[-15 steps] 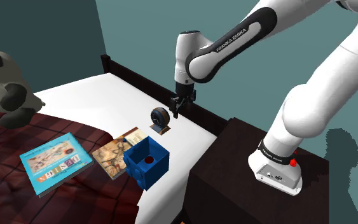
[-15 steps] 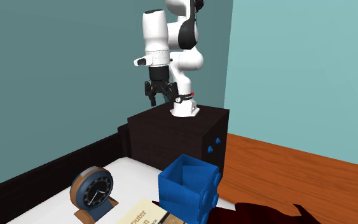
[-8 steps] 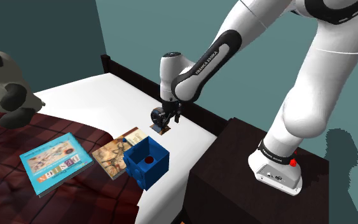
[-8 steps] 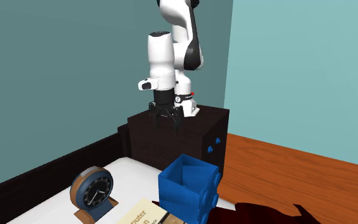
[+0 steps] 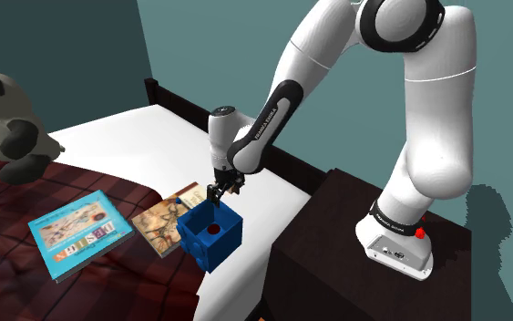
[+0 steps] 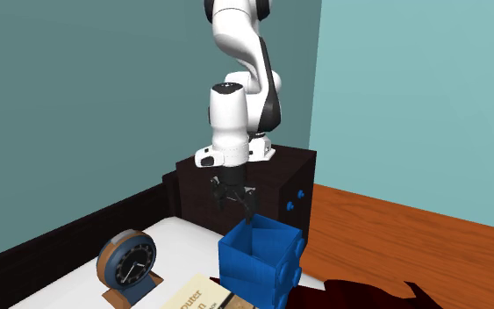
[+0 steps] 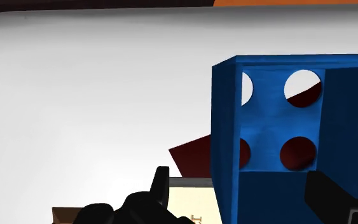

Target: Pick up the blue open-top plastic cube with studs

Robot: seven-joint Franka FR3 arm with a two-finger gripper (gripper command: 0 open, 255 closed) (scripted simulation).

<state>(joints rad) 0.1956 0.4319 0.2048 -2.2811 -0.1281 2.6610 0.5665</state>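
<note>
The blue open-top cube stands on the white bed near its edge, beside the books; its floor has round holes. In the second exterior view the cube shows studs on its side. My black gripper hangs open just above the cube's back rim. In the wrist view the open gripper straddles one blue wall: one finger is outside the cube, the other over its inside. Neither finger touches it.
A round clock stands on the bed behind the cube. Two books lie on the red plaid blanket. A panda plush sits far back. The dark stand borders the bed.
The arm has swung down and toward the cube. The gripper went from high near the headboard, past the clock, to just over the cube's rim, staying open.
</note>
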